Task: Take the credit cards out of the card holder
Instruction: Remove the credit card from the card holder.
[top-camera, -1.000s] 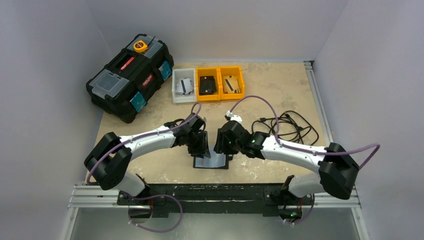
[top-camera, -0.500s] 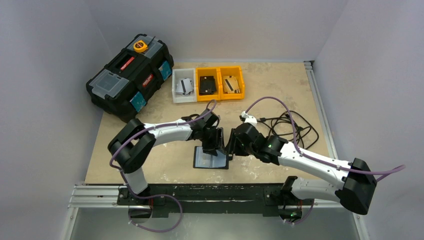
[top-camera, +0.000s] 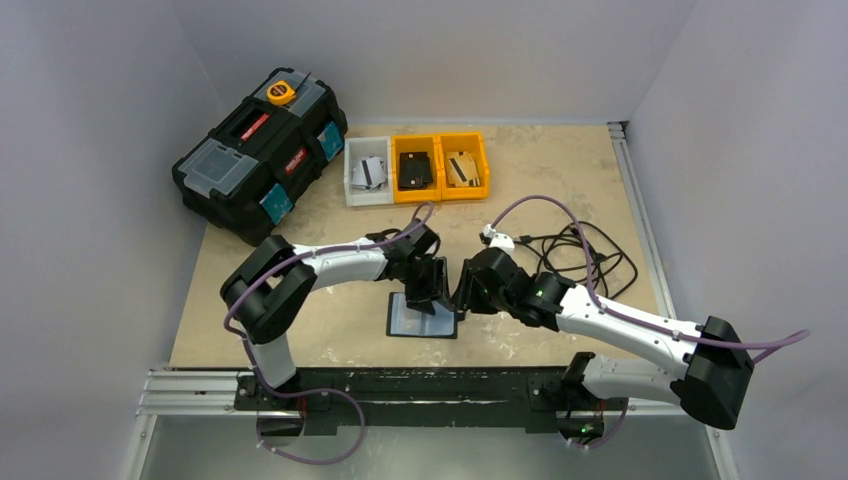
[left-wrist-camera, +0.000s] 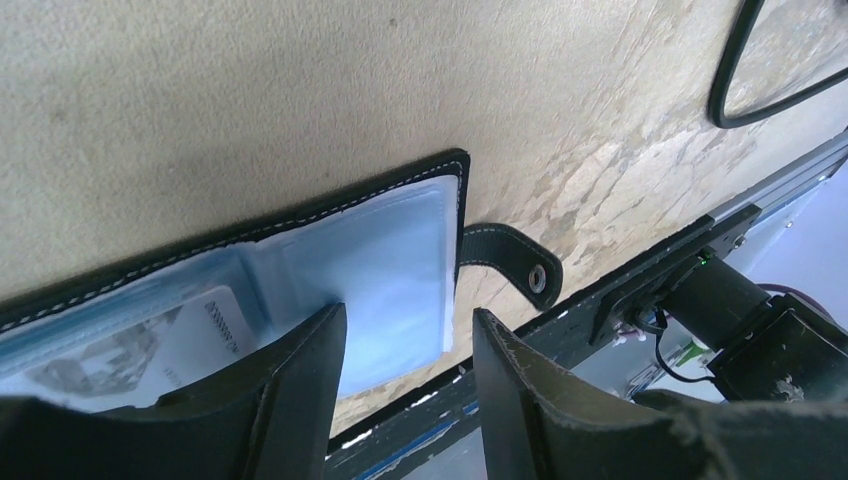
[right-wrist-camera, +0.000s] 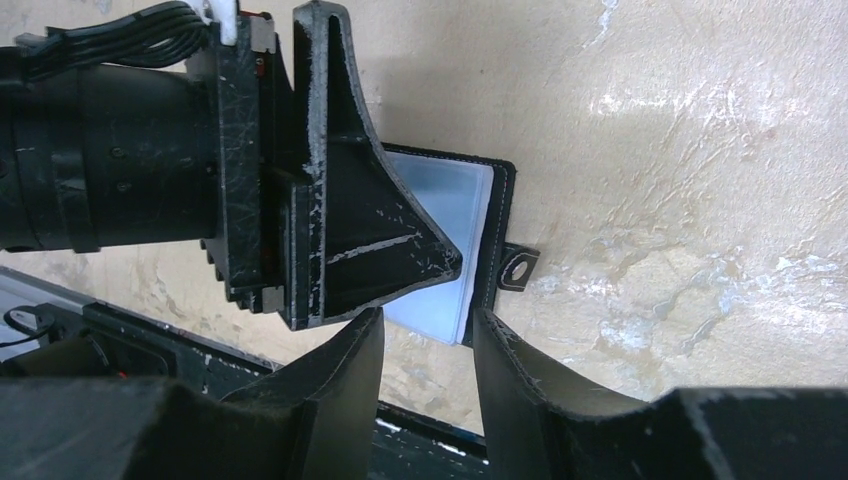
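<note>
Tabletop (top-camera: 560, 170) beige, mottled; grey walls (top-camera: 100, 150); card holder (top-camera: 420, 322) spread flat; left hand (left-wrist-camera: 408, 315), right hand (right-wrist-camera: 427, 320) parted, empty.

I am finding almost nothing here that I can actually read. In the left wrist view, I am seeing one short line of small dark print on a credit card (left-wrist-camera: 205, 335) sitting behind the clear pocket of the card holder (left-wrist-camera: 300, 212). It is looking like a row of digits running sideways, but I am not making out any single figure. In the top view, the toolbox (top-camera: 258, 150) is showing red labels with pale lettering on its lid and front. That lettering is coming through too small and blurred for me to read a brand or a word.
</note>
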